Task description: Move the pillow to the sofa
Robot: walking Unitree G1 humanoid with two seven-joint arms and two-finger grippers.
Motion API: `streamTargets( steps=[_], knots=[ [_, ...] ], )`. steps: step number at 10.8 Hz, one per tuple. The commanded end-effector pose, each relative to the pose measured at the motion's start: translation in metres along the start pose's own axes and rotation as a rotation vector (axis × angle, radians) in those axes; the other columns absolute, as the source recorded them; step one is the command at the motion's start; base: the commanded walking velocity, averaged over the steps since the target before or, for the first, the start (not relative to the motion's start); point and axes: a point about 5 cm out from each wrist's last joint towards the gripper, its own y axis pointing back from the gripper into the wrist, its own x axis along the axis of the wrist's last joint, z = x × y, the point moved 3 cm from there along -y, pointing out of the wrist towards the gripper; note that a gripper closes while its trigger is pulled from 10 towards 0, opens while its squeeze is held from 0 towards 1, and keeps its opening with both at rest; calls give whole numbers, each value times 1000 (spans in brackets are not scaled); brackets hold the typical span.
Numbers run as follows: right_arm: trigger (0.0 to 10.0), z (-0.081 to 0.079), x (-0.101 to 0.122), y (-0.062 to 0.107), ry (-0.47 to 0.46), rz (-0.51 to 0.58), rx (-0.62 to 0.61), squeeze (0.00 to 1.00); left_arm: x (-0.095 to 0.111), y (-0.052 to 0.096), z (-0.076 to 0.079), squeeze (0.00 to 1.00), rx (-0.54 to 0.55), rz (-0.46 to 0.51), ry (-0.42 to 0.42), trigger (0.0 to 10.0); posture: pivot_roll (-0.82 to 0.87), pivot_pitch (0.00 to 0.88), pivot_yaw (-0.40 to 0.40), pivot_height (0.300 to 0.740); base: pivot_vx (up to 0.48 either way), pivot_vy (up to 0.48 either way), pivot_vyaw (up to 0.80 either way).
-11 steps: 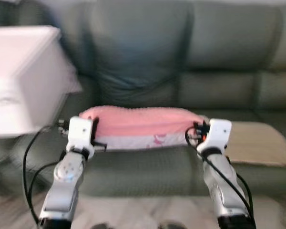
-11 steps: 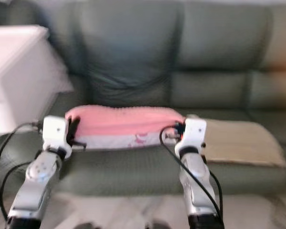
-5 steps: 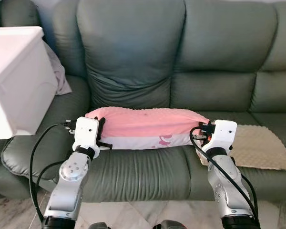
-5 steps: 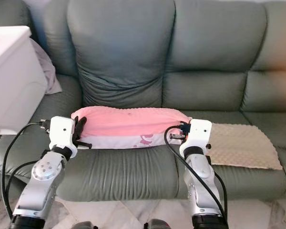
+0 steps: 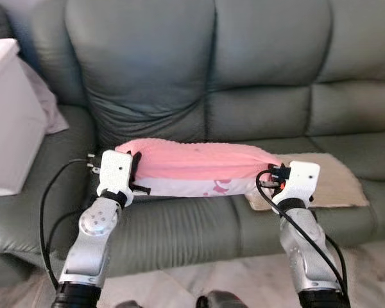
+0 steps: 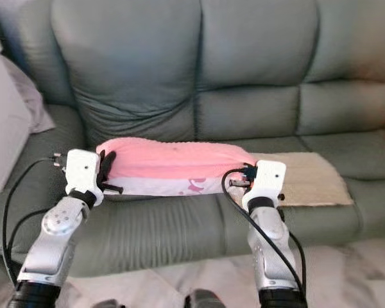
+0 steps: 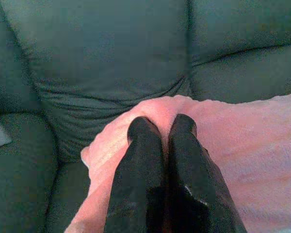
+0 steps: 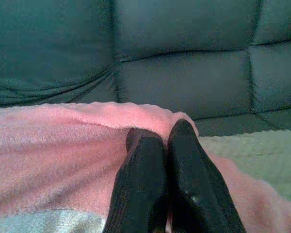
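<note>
The fluffy pink pillow [image 5: 199, 163] hangs over the grey-green leather sofa [image 5: 256, 70] seat, pressed between closed left gripper [image 7: 162, 131] at nine o'clock and closed right gripper [image 8: 160, 133] at three; releasing remains.

Both silver arms reach forward and up, elbows low, forearms angled inward toward white wrist housings set wide apart at about the same height. Black cables loop from each wrist down along the forearm.

Left pincer [image 7: 162, 127]: two long black fingers [image 7: 140, 165] pressed side by side, tips apart with pink fabric pinched between them, closed against the left end of the pink pillow [image 5: 199, 168]. Wrist housing sits just outside that end.

Right pincer [image 8: 161, 130]: black fingers [image 8: 189, 170] likewise pressed together, no gap visible, closed on the pillow's right end. Right wrist housing slightly tilted, cable bundle and a small red spot at its inner side.
</note>
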Motion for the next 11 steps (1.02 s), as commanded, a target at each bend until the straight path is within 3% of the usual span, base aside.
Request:
streamTargets(
  steps=[1, 3, 11],
  knots=[
    [10000, 5, 8, -1, 3, 29, -21, 0, 0, 1, -8, 0, 30, 4, -6, 10000, -9, 0, -39, 740, 0, 0, 0],
    [10000, 4, 8, -1, 3, 28, -18, 0, 0, 1, -9, 0, 31, 2, -11, 10000, -7, 0, -39, 740, 0, 0, 0],
    [10000, 4, 7, -1, -1, 23, -19, 0, -1, 1, -7, 0, 22, -2, -10, 10000, -6, 0, -36, 740, 252, 0, 0]
  ],
)
